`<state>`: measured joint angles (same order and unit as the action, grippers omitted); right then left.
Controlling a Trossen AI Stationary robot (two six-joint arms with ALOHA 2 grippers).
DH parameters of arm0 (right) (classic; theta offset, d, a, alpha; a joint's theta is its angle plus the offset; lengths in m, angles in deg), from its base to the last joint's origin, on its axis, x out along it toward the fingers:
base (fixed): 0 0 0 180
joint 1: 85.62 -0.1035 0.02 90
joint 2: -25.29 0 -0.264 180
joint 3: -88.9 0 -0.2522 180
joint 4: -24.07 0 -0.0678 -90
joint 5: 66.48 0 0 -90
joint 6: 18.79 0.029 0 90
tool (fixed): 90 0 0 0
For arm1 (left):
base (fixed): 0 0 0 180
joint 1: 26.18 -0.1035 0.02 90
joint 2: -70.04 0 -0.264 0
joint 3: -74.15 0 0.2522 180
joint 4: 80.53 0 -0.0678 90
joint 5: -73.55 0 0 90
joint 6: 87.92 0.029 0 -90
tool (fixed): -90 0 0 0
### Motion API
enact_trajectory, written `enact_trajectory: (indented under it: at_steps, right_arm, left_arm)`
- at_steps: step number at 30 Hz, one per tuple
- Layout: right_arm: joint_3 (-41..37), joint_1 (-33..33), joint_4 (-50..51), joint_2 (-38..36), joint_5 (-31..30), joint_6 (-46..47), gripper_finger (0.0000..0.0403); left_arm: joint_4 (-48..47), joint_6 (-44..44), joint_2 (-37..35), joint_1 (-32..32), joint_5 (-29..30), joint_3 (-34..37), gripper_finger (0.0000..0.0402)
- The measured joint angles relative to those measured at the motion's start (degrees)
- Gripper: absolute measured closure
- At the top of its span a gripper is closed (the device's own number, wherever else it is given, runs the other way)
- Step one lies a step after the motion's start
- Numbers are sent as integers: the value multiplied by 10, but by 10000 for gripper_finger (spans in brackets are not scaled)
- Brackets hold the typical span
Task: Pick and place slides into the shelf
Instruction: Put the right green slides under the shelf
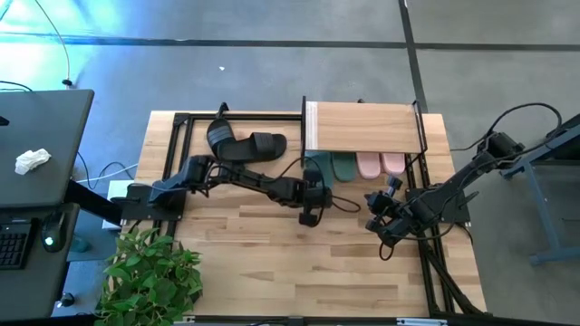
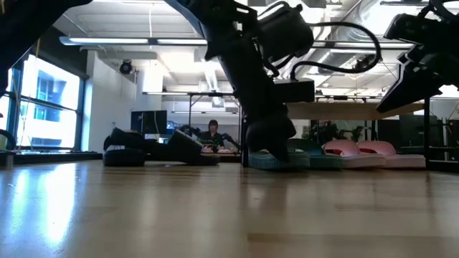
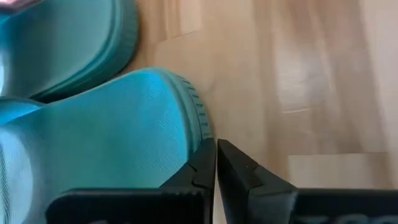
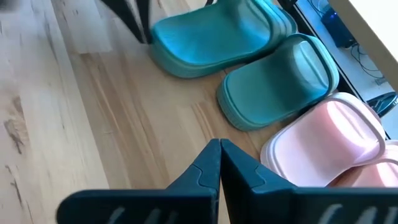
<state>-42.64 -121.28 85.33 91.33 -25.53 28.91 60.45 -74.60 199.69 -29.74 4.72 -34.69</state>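
The shelf (image 1: 362,127) stands at the table's far edge, right of the middle. Under its plank lie two teal slides (image 1: 319,167) (image 1: 343,167) and two pink slides (image 1: 381,164), their heels sticking out toward the near edge. Two black slides (image 1: 243,143) lie on the table left of the shelf. My left gripper (image 1: 314,184), shut, is at the heel of the leftmost teal slide (image 3: 106,143). My right gripper (image 1: 373,201), shut, hangs above the bare table just in front of the teal (image 4: 280,81) and pink slides (image 4: 329,140), touching nothing. My left gripper has its shut fingers pointing steeply down beside the heel end of the leftmost teal slide. The outer side of one finger (image 3: 200,163) lies against the sole's ribbed rim (image 3: 200,127). The slide rests flat on the table, its toe end under the shelf.
A black metal frame (image 1: 177,163) runs along the table's left and far sides. A potted plant (image 1: 149,272) stands at the near left corner. A dark side desk (image 1: 36,154) is to the left. Bare wood (image 1: 272,263) fills the table's near half.
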Motion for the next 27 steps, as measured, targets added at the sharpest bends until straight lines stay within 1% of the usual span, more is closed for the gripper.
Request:
enact_trajectory:
  at_steps: [3,8,13,27]
  right_arm:
    - [0,0,0,0,0,-1,403]
    - [0,0,0,0,5,-2,403]
    - [0,0,0,0,9,-2,403]
    - [0,0,-3,0,9,-2,403]
  left_arm:
    - [0,0,0,-5,2,0,400]
    - [-2,1,0,-14,2,0,397]
    - [-2,2,0,-22,20,0,400]
    - [-2,3,19,-40,7,1,400]
